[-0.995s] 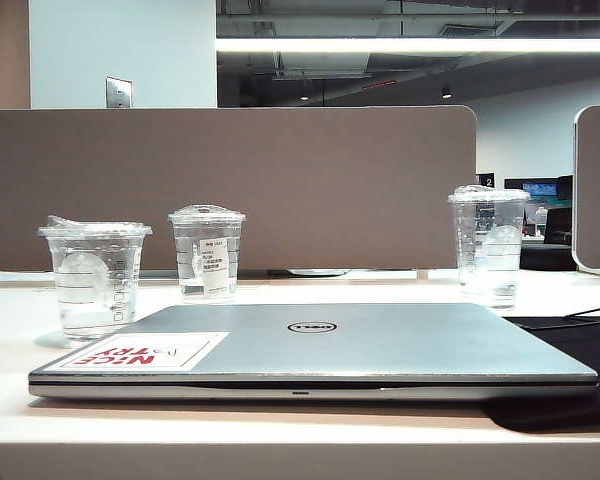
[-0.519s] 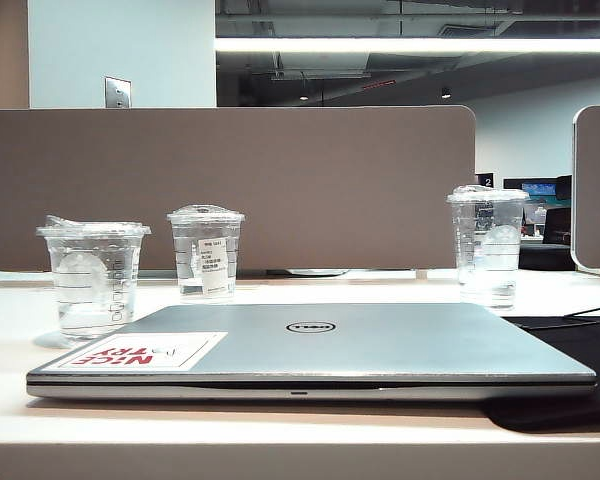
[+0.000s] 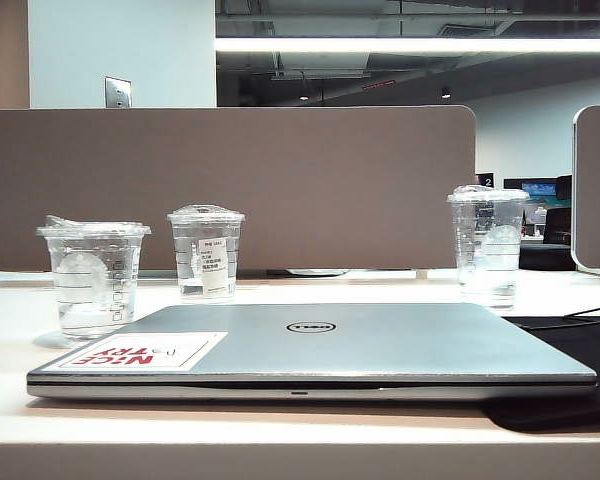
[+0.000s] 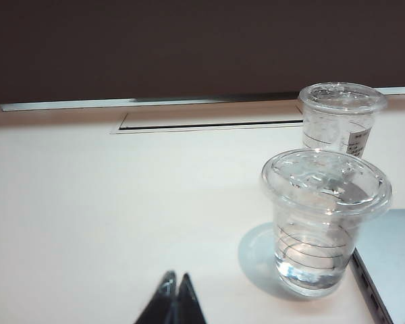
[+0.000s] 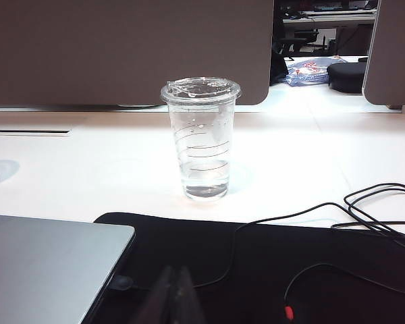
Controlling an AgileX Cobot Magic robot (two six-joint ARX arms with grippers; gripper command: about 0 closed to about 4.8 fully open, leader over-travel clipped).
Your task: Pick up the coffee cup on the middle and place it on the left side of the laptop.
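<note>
The coffee cup, clear with a flat rimmed lid and a whitish emblem, stands upright on the desk just left of the closed silver laptop. In the left wrist view the same coffee cup sits beside the laptop's corner, holding a little water. My left gripper is shut and empty, low over the bare desk, apart from the cup. My right gripper is shut and empty over the black mat, beside the laptop. Neither gripper shows in the exterior view.
A clear cup with a white label stands behind the coffee cup. A taller clear cup stands at the right. Black cables lie across a black mat. A brown partition closes the desk's far side.
</note>
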